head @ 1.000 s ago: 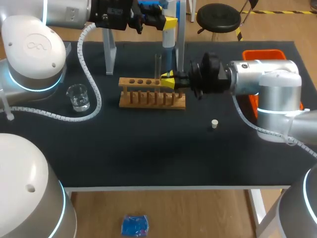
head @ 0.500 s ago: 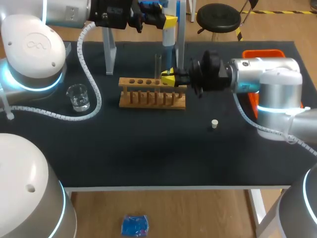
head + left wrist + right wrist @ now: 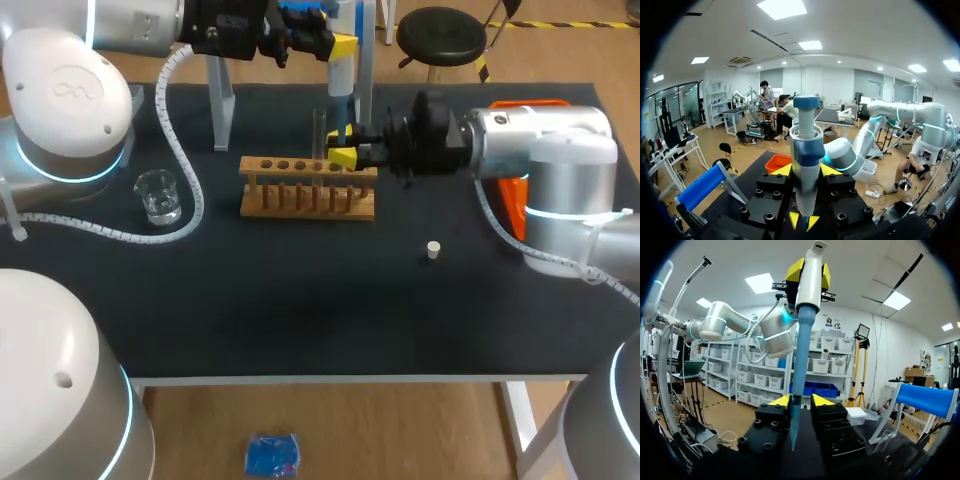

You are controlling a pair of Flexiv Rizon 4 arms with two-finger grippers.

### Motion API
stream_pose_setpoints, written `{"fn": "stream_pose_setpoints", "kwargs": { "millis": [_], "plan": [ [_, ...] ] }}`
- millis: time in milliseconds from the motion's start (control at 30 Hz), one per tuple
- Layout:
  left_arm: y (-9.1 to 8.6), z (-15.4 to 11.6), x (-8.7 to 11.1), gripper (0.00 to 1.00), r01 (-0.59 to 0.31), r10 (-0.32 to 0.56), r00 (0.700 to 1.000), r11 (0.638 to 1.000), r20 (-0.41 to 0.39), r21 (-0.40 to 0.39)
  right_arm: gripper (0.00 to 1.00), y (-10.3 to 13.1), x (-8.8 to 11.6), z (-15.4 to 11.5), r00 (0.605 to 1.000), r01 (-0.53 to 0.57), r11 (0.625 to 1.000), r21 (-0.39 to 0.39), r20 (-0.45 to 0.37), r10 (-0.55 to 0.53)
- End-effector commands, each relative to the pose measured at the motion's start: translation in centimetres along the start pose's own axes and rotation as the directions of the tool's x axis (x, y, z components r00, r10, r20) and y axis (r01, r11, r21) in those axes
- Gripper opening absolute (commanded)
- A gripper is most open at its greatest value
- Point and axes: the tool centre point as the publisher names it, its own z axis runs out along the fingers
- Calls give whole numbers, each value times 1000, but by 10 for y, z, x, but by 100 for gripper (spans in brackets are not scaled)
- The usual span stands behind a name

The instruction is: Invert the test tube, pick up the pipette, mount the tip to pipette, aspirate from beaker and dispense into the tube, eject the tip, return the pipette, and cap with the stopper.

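Note:
My left gripper point(image 3: 338, 45) hangs above the back of the table, shut on the white and blue pipette point(image 3: 341, 72), which points down. In the left wrist view the pipette point(image 3: 806, 145) stands upright between the fingers of the left gripper point(image 3: 805, 170). A long blue tip point(image 3: 799, 370) sits on the pipette's lower end. My right gripper point(image 3: 801, 401) has that tip between its open fingers with a gap at the side. In the head view the right gripper point(image 3: 342, 150) is level with the top of the wooden rack point(image 3: 308, 190), beside the clear test tube point(image 3: 319, 130) standing in it.
A glass beaker point(image 3: 157, 195) with clear liquid stands at the left. The small white stopper point(image 3: 433, 250) lies right of the middle. An orange bin point(image 3: 520, 103) is behind the right arm. White stand legs point(image 3: 222, 110) rise at the back.
My right gripper has lifted slightly and drawn back to the right, and its fingers have parted from the blue tip. The left arm and pipette have not moved.

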Motion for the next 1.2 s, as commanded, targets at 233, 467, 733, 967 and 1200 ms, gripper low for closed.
{"fn": "stream_pose_setpoints", "kwargs": {
  "millis": [233,467,733,967,1200],
  "plan": [
    [2,-1,1,0,-1,1,1000,1000,0,7,100,-2,9,-10,1000,-10,999,46,-12,10],
    [2,-1,1,0,-1,1,1000,1000,0,7,100,-21,20,-33,999,-43,992,119,-16,45],
    [2,-1,1,0,-1,1,1000,1000,0,7,100,-51,37,-62,990,-140,976,169,20,139],
    [2,-1,1,0,-1,1,1000,1000,0,7,100,-58,42,-68,988,-155,970,190,31,151],
    [2,-1,1,0,-1,1,1000,1000,0,7,100,-58,42,-68,988,-155,970,190,31,151]
  ]
}}
